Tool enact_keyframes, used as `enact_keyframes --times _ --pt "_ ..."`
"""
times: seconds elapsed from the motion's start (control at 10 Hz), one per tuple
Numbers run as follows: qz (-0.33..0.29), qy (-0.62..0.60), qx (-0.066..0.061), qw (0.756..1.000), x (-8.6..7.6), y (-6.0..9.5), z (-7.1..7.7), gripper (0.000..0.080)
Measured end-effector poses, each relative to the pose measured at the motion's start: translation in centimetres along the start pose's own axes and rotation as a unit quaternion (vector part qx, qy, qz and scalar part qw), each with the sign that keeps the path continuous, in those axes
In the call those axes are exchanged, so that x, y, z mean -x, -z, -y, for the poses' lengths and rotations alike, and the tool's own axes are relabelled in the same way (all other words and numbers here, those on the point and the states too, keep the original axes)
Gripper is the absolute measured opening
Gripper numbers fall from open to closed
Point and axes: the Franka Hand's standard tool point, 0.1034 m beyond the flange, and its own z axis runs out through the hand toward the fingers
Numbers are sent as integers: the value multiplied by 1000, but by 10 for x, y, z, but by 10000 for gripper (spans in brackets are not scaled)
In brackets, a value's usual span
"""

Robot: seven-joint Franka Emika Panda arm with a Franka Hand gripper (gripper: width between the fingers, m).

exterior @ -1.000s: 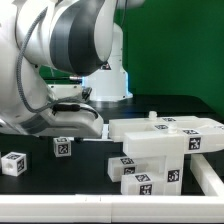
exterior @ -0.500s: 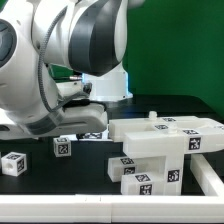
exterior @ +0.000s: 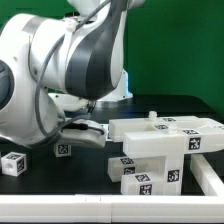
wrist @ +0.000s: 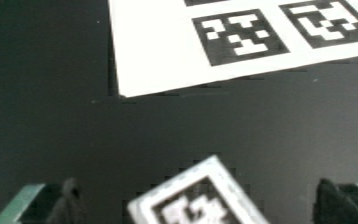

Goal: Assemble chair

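Two-finger gripper [wrist: 197, 200] spread wide, gripping nothing, poised over small white plastic cube with black-and-white tag [wrist: 202, 188], cube centred between dark fingers [wrist: 48, 200], flat white marker board [wrist: 158, 50] beyond.

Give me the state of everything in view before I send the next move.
fingers: open wide, holding nothing
tagged part below them: on the table, not gripped
far-left cube: loose on the table
second cube: loose on the table
cluster of chair parts: packed together at the exterior view's right; cannot tell if joined
marker board: flat on the table
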Motion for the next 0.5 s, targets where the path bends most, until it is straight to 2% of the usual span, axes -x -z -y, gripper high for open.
enact_keyframes --times 0.3,0.5 --pt "0 -2 -1 1000 0 0 -1 649" --pt "3 -18 -7 1000 -2 -5 -4 649"
